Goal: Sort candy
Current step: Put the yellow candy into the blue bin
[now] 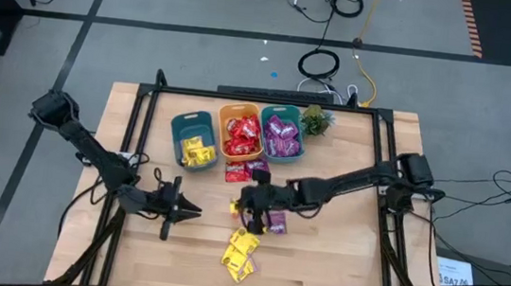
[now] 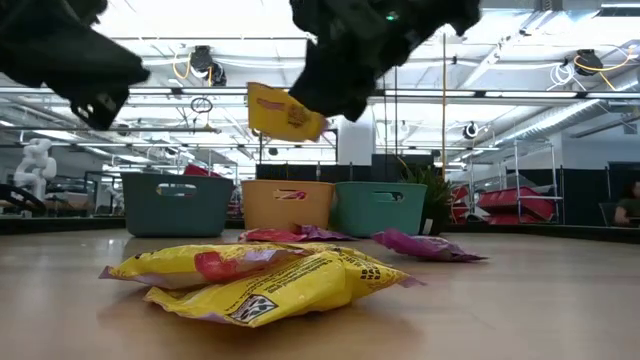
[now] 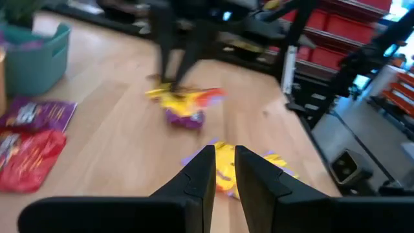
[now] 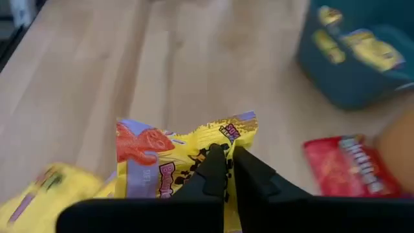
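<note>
My right gripper [image 1: 247, 205] is over the middle of the table, shut on a yellow candy packet [image 2: 285, 112] that is up in the air. Three more yellow packets [image 1: 242, 254] lie overlapping nearer the near edge. A purple packet [image 1: 276, 223] lies beside the right gripper. A red packet [image 1: 236, 172] and a purple packet [image 1: 258, 168] lie in front of the bins. My left gripper [image 1: 193, 211] hovers left of them, pointing right, with a narrow gap between its fingers [image 3: 224, 169] and nothing held. My right gripper pinches the yellow packet between its two fingers at an edge [image 4: 223, 144]. The fingers come down at a slant from the table's right side. The packet is lifted clear of the table and hangs tilted below and left of the fingers [image 2: 330, 90].
Three bins stand in a row at the far side: a blue-teal one [image 1: 193, 138] with yellow candy, an orange one [image 1: 242, 134] with red candy, and a teal one [image 1: 282, 133] with purple candy. A small green plant [image 1: 315, 121] stands right of them. Bare wood lies to the right.
</note>
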`<state>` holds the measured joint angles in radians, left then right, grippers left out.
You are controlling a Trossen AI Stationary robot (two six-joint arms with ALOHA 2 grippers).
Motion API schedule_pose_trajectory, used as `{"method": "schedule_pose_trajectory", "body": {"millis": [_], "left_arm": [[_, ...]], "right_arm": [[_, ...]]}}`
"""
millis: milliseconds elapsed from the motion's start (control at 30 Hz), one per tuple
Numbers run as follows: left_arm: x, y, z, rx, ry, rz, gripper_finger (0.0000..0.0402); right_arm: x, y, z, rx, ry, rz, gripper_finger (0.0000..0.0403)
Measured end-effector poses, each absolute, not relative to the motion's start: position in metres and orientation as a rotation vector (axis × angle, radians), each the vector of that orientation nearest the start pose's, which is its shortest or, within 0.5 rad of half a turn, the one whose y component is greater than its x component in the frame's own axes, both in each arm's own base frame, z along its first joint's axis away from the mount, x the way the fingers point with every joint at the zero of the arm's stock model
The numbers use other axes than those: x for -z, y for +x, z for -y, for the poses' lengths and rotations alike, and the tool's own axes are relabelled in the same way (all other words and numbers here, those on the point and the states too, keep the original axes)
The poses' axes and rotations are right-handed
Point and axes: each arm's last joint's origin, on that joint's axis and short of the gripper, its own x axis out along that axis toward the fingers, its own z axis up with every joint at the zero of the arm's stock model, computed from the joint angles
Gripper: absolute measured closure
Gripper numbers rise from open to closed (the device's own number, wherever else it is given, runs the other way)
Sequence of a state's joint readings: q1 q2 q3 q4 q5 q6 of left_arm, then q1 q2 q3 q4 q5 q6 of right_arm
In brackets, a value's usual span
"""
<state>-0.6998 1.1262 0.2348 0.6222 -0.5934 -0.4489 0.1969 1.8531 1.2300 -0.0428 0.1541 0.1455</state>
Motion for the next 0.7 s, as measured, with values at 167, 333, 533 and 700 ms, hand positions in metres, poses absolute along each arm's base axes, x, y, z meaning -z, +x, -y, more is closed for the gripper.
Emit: {"method": "schedule_pose_trajectory", "body": {"millis": [167,333,533,700], "left_arm": [[-0.17,0.156,0.116,0.086,-0.26,-0.215,0.0333],[-0.17,0.156,0.115,0.085,-0.26,-0.216,0.0333],[-0.169,0.156,0.115,0.088,-0.256,-0.223,0.0333],[-0.166,0.155,0.116,0.125,-0.243,-0.259,0.0333]], "right_arm": [[-0.241,0.418,-0.039,0.075,0.03,-0.543,0.0402],[-0.246,0.457,0.011,0.185,0.048,-0.55,0.0402],[-0.246,0.511,0.073,0.213,0.054,-0.451,0.0395],[-0.234,0.545,0.111,0.249,0.056,-0.404,0.0384]]}}
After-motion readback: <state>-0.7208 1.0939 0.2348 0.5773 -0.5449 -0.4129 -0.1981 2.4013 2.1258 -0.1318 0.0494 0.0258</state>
